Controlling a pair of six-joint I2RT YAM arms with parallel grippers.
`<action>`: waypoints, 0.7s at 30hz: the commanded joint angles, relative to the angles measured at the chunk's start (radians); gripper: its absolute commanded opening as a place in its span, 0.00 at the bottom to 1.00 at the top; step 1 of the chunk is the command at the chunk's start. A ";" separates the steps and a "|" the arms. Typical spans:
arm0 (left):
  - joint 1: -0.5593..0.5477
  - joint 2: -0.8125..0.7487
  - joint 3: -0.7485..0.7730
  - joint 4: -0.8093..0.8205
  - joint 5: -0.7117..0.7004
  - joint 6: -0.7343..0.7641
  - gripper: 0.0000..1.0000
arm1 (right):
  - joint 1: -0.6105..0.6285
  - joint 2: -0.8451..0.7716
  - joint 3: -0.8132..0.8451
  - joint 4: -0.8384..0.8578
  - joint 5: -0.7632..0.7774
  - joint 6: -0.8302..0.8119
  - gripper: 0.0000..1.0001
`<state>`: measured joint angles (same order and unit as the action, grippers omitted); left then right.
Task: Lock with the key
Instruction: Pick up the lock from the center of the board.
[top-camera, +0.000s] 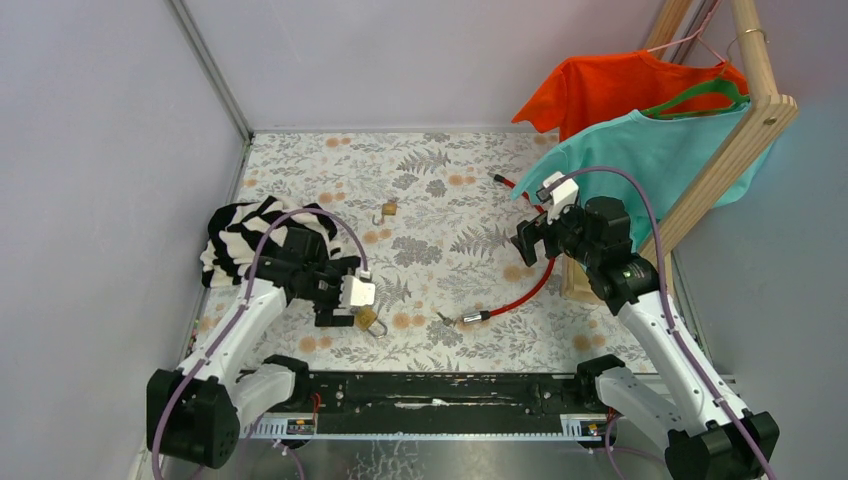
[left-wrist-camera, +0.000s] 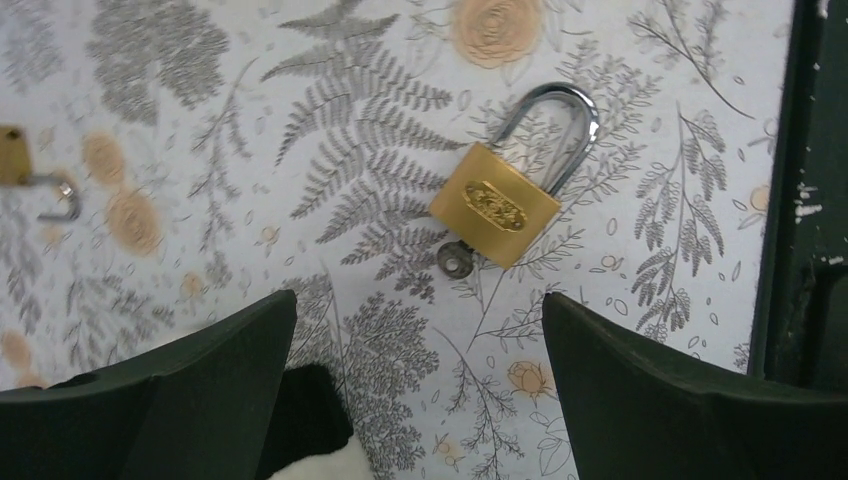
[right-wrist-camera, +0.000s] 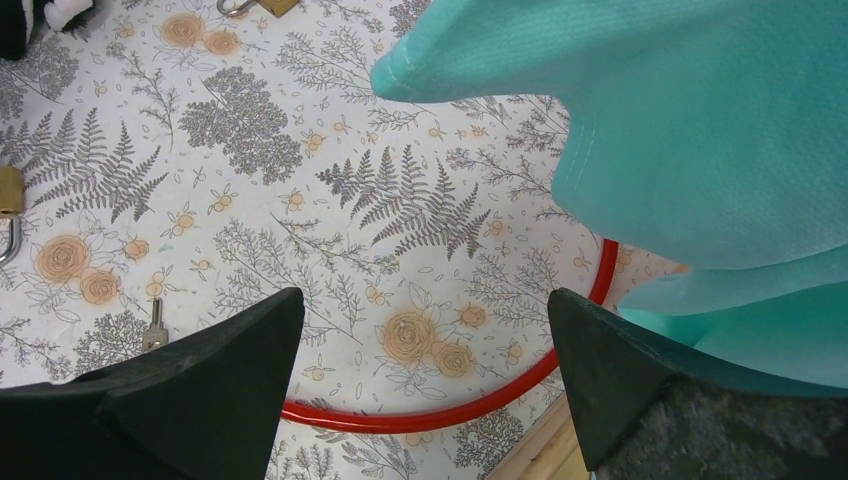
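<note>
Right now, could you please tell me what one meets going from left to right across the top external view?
From the left: striped cloth → large brass padlock → loose key → red cable → wooden rack.

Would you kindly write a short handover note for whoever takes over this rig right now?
Left gripper: open, empty, hovering just short of the big padlock, which lies flat on the table near the front edge.
Right gripper: open, empty, above the red cable, beside the teal shirt.
Key: loose on the table between the arms.
Small padlock: farther back, apart from both grippers.
Done: no step visibly done; I cannot tell whether the big padlock's shackle is latched.
Left: pick up the key, insert it, turn it.
</note>
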<state>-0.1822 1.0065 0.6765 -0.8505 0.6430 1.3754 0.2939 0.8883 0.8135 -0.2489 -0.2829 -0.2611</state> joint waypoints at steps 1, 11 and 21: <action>-0.072 0.069 0.037 -0.062 -0.066 0.134 1.00 | -0.003 0.008 -0.001 0.047 -0.027 -0.017 0.99; -0.200 0.248 0.071 -0.041 -0.138 0.168 1.00 | -0.004 0.015 -0.010 0.040 -0.047 -0.039 0.99; -0.270 0.383 0.101 -0.030 -0.205 0.168 0.93 | -0.004 0.021 -0.013 0.037 -0.055 -0.043 0.99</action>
<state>-0.4271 1.3640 0.7578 -0.8841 0.4755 1.5150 0.2935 0.9047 0.8021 -0.2497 -0.3096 -0.2920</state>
